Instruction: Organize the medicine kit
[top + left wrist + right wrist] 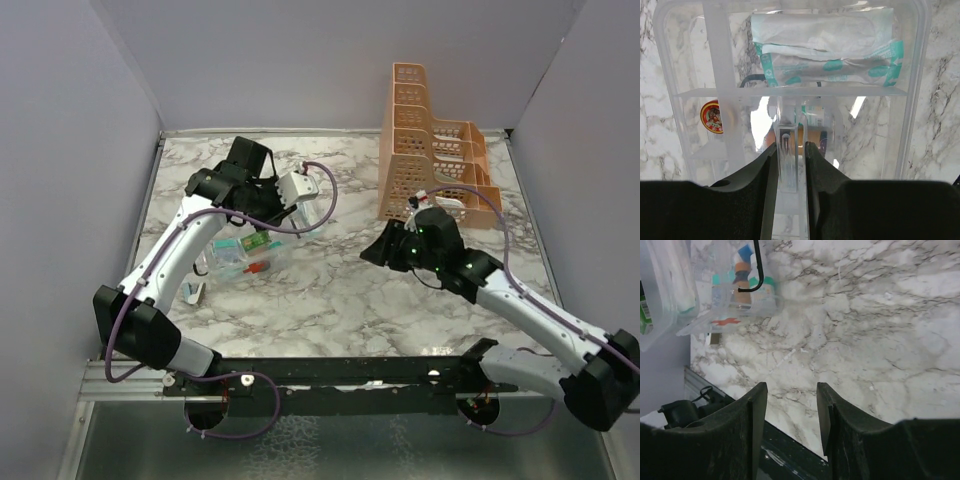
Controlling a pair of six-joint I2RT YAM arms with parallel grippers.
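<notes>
Left fingers (752,172) around tray rib (789,150), gauze (825,45) beyond

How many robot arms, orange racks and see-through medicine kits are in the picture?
Robot arms: 2
Orange rack: 1
Medicine kit: 1
Total: 4
</notes>
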